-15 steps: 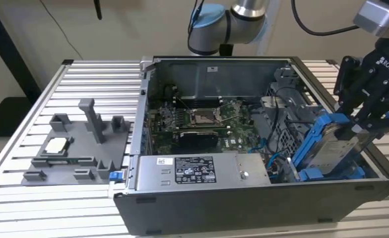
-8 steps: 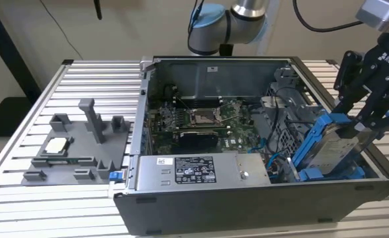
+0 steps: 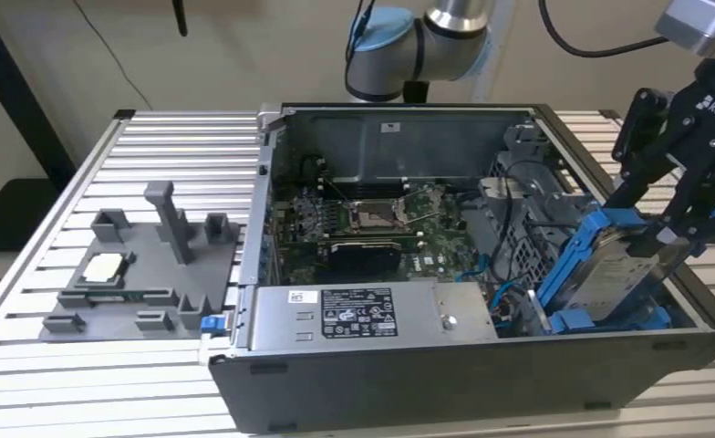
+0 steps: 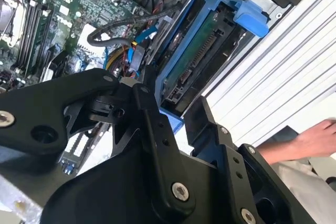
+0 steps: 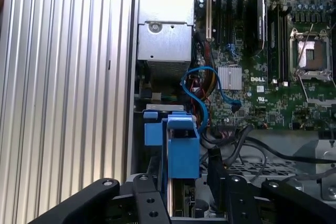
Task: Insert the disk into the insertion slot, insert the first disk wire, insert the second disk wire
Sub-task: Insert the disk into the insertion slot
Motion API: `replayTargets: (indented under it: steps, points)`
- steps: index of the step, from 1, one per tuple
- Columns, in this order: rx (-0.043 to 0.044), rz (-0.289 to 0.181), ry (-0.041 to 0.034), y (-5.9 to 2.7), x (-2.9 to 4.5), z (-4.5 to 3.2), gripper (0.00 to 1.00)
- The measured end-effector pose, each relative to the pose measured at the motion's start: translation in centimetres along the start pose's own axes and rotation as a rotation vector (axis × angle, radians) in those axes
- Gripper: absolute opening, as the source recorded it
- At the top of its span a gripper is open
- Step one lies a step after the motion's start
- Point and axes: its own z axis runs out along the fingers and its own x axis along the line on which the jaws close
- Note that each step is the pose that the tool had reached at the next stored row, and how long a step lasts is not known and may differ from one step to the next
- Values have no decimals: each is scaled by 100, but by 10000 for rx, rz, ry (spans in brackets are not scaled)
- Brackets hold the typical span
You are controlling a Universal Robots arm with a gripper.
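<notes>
Tool (image 3: 657,239) open around disk (image 3: 616,276), tilted, lower end in insertion slot (image 3: 573,321).

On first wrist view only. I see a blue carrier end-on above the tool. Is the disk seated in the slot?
Observer: Not seated. In the exterior view the disk leans tilted. Its lower end appears to be down in the insertion slot, and its upper end is above the rim of the case.
Operator: Tool on it?
Observer: Not clamped. In the exterior view the tool looks part open around the disk's raised end.
Operator: Wires in?
Observer: In the second wrist view the disk's connector edge looks bare, with no wire plugged in.
</notes>
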Motion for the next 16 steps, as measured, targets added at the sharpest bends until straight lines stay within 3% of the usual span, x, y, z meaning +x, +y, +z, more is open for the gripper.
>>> replayTargets:
  steps: [3,6,8,10,13,16]
  points:
    - [19,-7,-42,6,-1,-37,49]
    - [117,-25,-147,6,-2,-42,49]
    - [136,-32,-193,10,-2,-73,49]
    - [139,-35,-217,19,-2,-126,47]
    - [140,-35,-222,38,-4,-251,34]
    - [140,-35,-223,59,-7,-383,34]
